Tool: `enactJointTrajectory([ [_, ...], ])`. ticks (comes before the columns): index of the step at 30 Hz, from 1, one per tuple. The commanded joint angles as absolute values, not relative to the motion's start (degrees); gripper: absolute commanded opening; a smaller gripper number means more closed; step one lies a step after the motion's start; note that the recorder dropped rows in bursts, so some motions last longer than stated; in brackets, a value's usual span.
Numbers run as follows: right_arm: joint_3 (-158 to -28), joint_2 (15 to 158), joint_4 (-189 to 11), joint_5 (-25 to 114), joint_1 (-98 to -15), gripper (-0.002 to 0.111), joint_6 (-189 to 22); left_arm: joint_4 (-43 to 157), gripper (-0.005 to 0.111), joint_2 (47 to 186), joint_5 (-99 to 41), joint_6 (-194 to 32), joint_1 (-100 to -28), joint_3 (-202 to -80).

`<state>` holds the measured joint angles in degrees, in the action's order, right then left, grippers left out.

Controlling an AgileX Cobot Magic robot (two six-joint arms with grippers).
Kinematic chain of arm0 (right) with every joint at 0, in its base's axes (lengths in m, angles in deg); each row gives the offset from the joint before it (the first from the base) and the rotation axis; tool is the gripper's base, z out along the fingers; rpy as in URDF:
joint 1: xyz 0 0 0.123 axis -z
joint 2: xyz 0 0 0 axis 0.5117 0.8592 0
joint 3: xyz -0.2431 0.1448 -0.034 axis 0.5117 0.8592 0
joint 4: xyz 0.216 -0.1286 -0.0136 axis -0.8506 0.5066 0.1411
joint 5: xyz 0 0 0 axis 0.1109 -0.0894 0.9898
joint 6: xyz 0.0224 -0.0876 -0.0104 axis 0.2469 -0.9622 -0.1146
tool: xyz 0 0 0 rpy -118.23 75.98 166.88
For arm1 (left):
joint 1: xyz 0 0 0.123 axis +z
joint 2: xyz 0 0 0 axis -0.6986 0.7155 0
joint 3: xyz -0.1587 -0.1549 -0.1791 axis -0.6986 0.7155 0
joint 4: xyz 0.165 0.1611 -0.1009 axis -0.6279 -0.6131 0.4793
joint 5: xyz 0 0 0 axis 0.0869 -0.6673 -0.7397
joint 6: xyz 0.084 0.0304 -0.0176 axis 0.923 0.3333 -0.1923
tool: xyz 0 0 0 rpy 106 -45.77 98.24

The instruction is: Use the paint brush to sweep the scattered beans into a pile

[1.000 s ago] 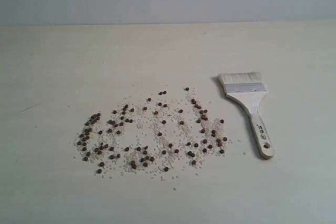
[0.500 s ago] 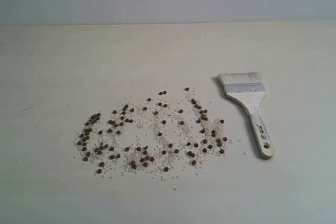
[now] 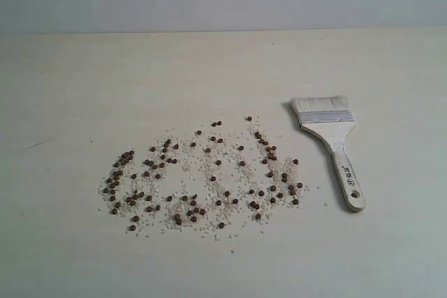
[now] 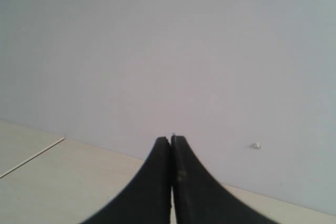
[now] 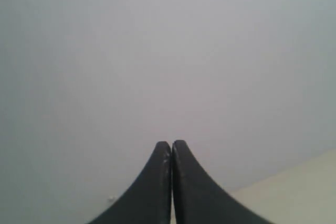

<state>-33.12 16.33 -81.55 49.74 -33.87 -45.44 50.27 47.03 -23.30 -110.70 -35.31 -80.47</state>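
Only right tool moved, left tool closed, right tool closed

Wooden-handled paint brush, silver metal ferrule

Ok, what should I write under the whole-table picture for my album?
Brown beans lie scattered on a pale table, a paint brush resting untouched beside them.

The beans — tiny, round, dark reddish-brown, mixed with whitish grit — lie scattered in a broad, loose patch on the bench, not gathered. The paint brush lies flat at their 3 o'clock, just beside the patch: pale bristles toward 12 o'clock, silver ferrule, light wooden handle angling toward 5 o'clock.
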Motion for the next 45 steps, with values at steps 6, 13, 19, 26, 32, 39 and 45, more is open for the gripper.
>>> enactJointTrajectory([
  [6,-66.1,54.4,-81.0,13.5,-34.1,0.0,-71.4,50.6,0.0,46.7,-23.5,-110.5,-35.7,-80.3],
  [13,-79.0,83.3,-82.7,-10.2,-34.1,0.0,-76.7,50.6,0.0,46.7,-23.5,-110.5,-35.7,-80.3],
  [19,-79.0,101.3,-106.9,-5.4,-35.0,0.011,-91.7,50.6,0.0,46.7,-23.5,-110.5,-35.7,-80.3],
  [26,-80.1,110.8,-108.2,7.7,-40.8,0.028,-92.5,50.6,0.0,46.7,-23.5,-110.5,-35.7,-80.3],
  [32,-80.1,114.0,-109.0,12.0,-41.5,0.029,-93.3,50.6,0.0,46.7,-23.5,-110.5,-35.7,-80.3],
  [39,-86.5,117.9,-103.3,3.6,-41.5,0.042,-84.5,50.6,0.0,46.7,-23.5,-110.5,-35.7,-80.3],
  [45,-90.7,121.3,-102.4,0.3,-41.5,0.044,-83.1,50.6,0.0,46.7,-23.5,-110.5,-35.7,-80.3],
])
